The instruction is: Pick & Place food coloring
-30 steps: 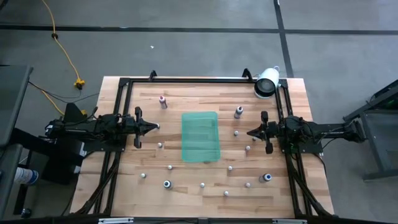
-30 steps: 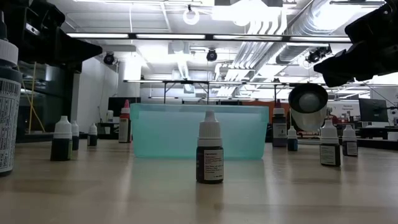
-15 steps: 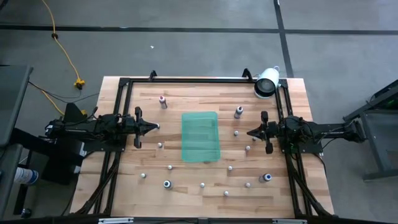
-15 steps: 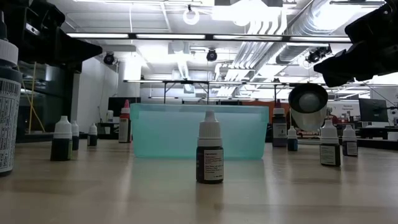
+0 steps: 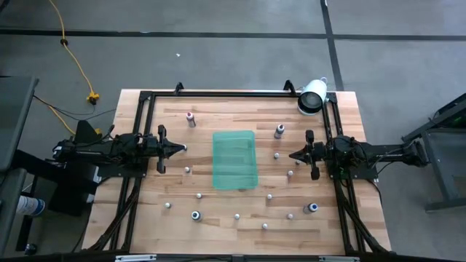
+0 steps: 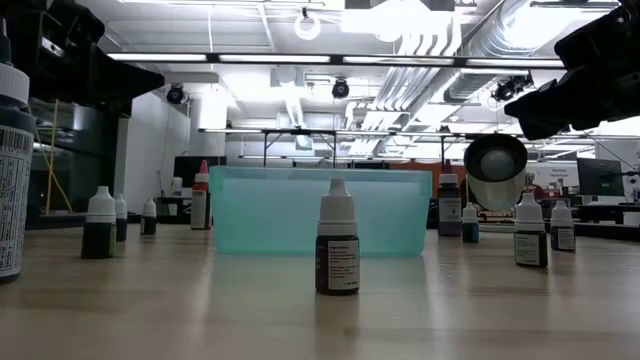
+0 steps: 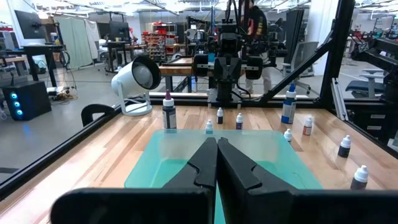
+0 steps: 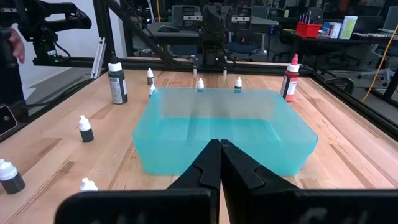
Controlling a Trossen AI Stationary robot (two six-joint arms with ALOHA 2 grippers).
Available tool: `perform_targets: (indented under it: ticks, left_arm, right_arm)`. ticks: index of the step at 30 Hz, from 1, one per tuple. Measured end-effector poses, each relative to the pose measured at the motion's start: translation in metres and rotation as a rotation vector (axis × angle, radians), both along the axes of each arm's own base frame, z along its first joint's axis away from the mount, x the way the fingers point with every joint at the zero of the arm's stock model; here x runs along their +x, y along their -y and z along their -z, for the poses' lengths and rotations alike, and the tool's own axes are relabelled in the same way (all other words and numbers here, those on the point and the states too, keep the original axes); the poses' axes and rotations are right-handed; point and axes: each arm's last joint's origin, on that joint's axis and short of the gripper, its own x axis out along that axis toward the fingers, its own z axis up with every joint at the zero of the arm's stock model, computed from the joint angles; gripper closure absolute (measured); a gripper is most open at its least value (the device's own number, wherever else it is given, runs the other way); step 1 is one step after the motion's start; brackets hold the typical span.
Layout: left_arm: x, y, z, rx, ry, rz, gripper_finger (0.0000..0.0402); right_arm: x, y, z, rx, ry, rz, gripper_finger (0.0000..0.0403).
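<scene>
The food coloring is several tiny bottles standing upright on their bases, scattered over the wooden table. A pink-topped one [image 5: 191,118] stands at the far left and a dark-topped one [image 5: 279,131] at the far right. A blue-topped one [image 5: 313,208] is near right, and small whitish ones such as [image 5: 199,195] stand around them. One bottle [image 6: 338,252] stands in front of the translucent green tray [image 5: 234,159], which sits mid-table. My left gripper [image 5: 183,148] is shut, level, left of the tray. My right gripper [image 5: 290,155] is shut, level, right of it. Neither holds anything.
A white cylinder lamp [image 5: 312,97] lies at the far right corner. A black frame [image 5: 233,93] runs along the table's far, left and right sides. Wood lies between the tray and each gripper. A person [image 7: 254,22] stands beyond the table.
</scene>
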Motion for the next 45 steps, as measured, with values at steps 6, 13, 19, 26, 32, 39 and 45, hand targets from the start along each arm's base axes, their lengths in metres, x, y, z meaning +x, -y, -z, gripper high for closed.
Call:
perform_targets:
  ticks: [6,13,19,26,32,39,45]
  left_arm:
    - [0.000,0.000,0.000,0.000,0.002,0.000,0.0400]
    - [0.000,0.000,-0.001,0.000,0.008,0.000,0.0400]
    - [0.000,0.000,-0.002,-0.001,0.018,0.005,0.0400]
    - [-0.003,0.001,-0.015,-0.163,0.075,0.038,0.0400]
    - [-0.006,0.000,-0.033,-0.190,0.229,0.055,0.0400]
    - [-0.013,0.000,-0.050,-0.193,0.418,0.068,0.0400]
    - [-0.017,-0.001,-0.058,-0.229,0.509,0.065,0.0400]
  right_arm:
    - [0.000,0.000,0.000,0.000,-0.001,0.000,0.0402]
    - [0.000,0.000,0.000,0.000,0.000,0.000,0.0402]
    - [0.000,0.000,0.000,0.000,0.000,0.000,0.0402]
    - [0.000,0.000,0.000,0.000,0.000,0.000,0.0402]
    - [0.000,0.000,0.000,0.000,-0.001,0.000,0.0402]
    - [0.000,0.000,0.000,0.000,0.000,0.000,0.0402]
    - [0.000,0.000,0.000,0.000,0.000,0.000,0.0402]
